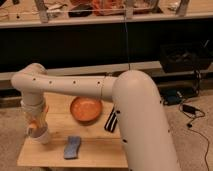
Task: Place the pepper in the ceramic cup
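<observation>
My gripper [34, 128] hangs straight down from the white arm over the left end of the wooden table [95, 150]. It is letting go of the pepper [32, 126], a small orange item at its tip. The ceramic cup [43, 136], small and pale, stands on the table right under and just to the right of the gripper. The pepper is at the cup's rim, and I cannot tell whether it touches the cup. The gripper hides part of the cup.
A large shallow orange bowl [86, 109] sits at the table's middle back. A blue sponge-like pad [72, 147] lies near the front edge. A black flat item [111, 121] lies right of the bowl, partly hidden by my arm. A dark counter stands behind.
</observation>
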You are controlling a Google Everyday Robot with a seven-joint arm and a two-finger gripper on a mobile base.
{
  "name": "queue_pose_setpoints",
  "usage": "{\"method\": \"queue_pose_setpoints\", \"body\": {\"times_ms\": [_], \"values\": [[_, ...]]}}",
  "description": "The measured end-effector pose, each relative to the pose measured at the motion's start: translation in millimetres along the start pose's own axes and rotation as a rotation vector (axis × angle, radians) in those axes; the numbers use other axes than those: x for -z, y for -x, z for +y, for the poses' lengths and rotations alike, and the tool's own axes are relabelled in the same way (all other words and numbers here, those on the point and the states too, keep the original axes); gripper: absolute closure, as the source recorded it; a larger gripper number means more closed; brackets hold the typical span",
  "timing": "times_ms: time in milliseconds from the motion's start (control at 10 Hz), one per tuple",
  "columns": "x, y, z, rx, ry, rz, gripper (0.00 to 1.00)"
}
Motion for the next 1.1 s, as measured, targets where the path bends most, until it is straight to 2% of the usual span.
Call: {"method": "queue_pose_setpoints", "body": {"times_ms": [200, 400, 500, 1100], "values": [[-1.2, 0.6, -0.3, 0.005, 0.002, -0.01, 0.48], [-3.6, -0.1, -1.1, 0.014, 0.012, -0.024, 0.26], [-5.2, -0.4, -1.8, 0.019, 0.018, -0.029, 0.21], [-10.1, -2.5, -3.7, 0.034, 0.028, -0.065, 0.2]]}}
